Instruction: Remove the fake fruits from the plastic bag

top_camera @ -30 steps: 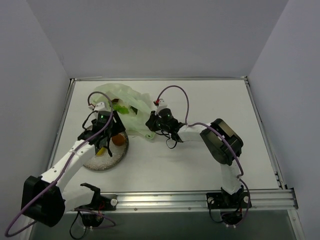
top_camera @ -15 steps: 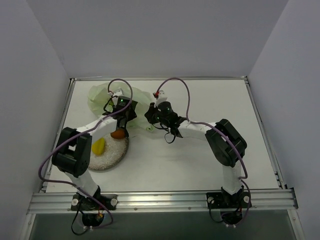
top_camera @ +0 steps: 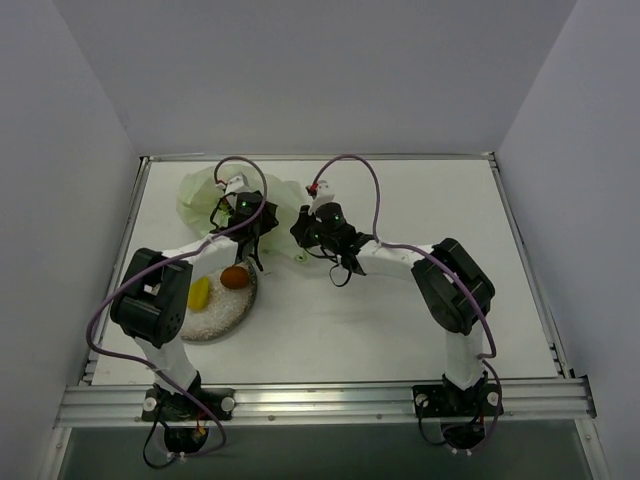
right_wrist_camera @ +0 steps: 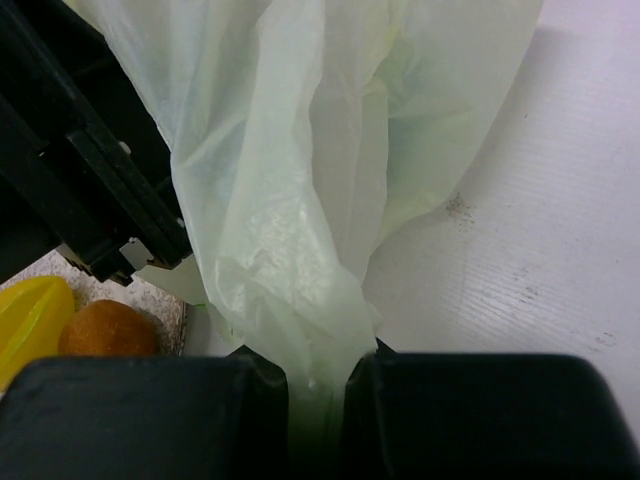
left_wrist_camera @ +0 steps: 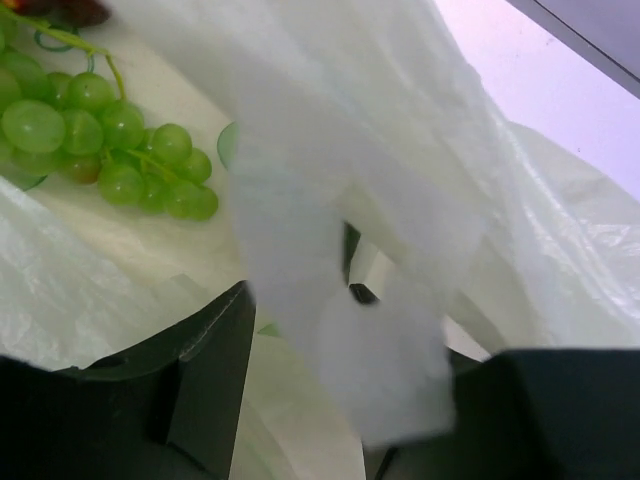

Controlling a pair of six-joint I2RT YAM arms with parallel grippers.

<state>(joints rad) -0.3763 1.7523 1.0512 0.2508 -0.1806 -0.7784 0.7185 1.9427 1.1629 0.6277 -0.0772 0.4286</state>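
The pale green plastic bag (top_camera: 196,196) lies at the back left of the table. My right gripper (top_camera: 305,233) is shut on a bunched edge of the bag (right_wrist_camera: 300,150), the film pinched between its jaws (right_wrist_camera: 315,395). My left gripper (top_camera: 256,222) is at the bag's mouth, open, with a loose strip of film (left_wrist_camera: 380,300) hanging across its gap (left_wrist_camera: 350,400). Inside the bag lies a light green grape bunch (left_wrist_camera: 100,140), with a dark red fruit (left_wrist_camera: 75,10) at the frame's top edge. An orange fruit (top_camera: 234,277) and a yellow fruit (top_camera: 199,292) rest on the plate.
The grey speckled plate (top_camera: 205,320) sits in front of the bag, by the left arm's elbow. In the right wrist view its rim (right_wrist_camera: 150,300) shows with the orange fruit (right_wrist_camera: 105,330) and yellow fruit (right_wrist_camera: 28,320). A raised table rail runs along the front.
My left arm has swung from above the plate to the bag's mouth, leaving the yellow fruit on the plate. Its jaws narrowed. The right gripper kept its hold on the bag.
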